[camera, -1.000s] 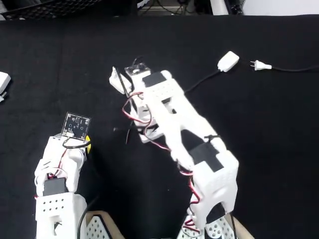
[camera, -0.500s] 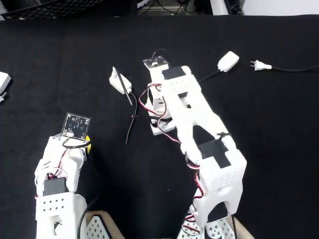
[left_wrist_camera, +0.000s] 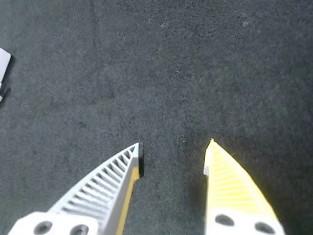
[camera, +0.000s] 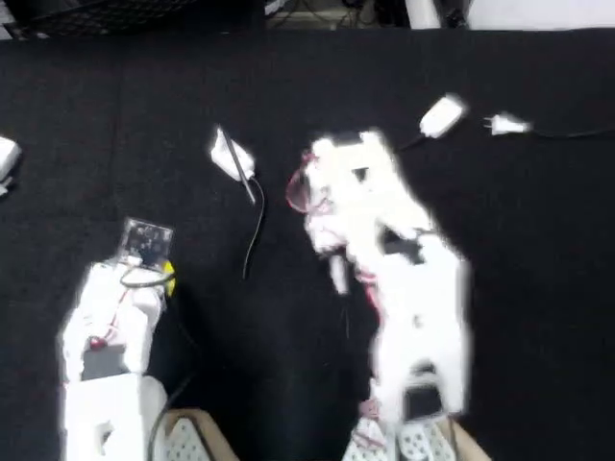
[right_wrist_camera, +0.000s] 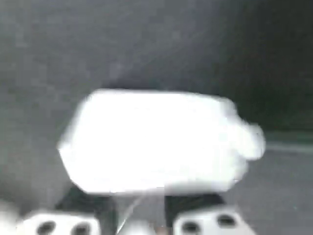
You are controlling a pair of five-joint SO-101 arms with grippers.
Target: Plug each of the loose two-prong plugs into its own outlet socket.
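1. The black-covered table (camera: 115,86) holds every piece, and none of them is fixed down, so anything you push is likely to slide.
2. Your right arm (camera: 404,259) reaches out over mid-table, between a white connector on a black cord (camera: 231,154) and the outlet socket (camera: 441,115). Its wrist view shows a white block (right_wrist_camera: 156,142) just past the right gripper (right_wrist_camera: 142,205). I cannot tell whether that gripper is clamped on the block or only close to it. If the hold is shallow, the block could twist or drop.
3. Your left arm (camera: 106,327) sits at the near left. The left gripper (left_wrist_camera: 173,144) is partly open and empty above bare cloth, well apart from every plug, so nothing braces a socket.
4. The outlet socket lies loose at the far right, and an unbraced push would probably skid it away.
5. The two-prong plug (camera: 506,124) lies just beside that socket, apart and not inserted. Tilted prongs could glance off the face, and its cord may tug it askew.
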